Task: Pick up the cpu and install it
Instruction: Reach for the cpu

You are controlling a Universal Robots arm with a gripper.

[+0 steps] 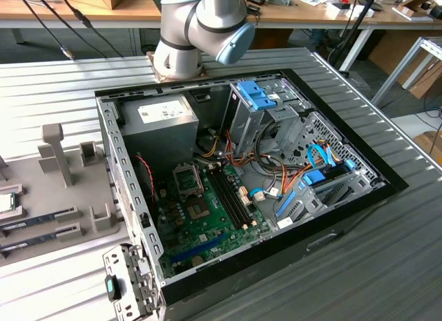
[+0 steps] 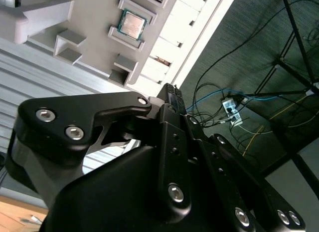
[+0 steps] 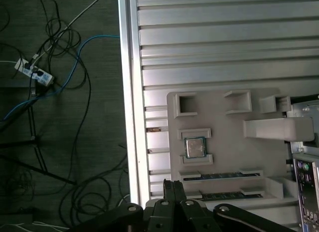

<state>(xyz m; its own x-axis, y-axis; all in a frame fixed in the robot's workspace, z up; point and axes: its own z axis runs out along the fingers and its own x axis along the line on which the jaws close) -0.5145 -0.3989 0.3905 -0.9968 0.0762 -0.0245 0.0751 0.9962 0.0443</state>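
On the grey tray (image 3: 224, 137), gripper (image 3: 172, 183) closed and empty nearby, best pinch the cpu (image 3: 195, 147) by opposite edges: likely light, stiff, slick-topped, fragile.

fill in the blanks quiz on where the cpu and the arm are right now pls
The cpu lies on the grey ____, outside the computer case.
The pincer holds ____.
The circuit board inside the case is coloured ____.
In the exterior view, the cpu sits at the picture's ____ edge.

Missing words: tray; nothing; green; left.
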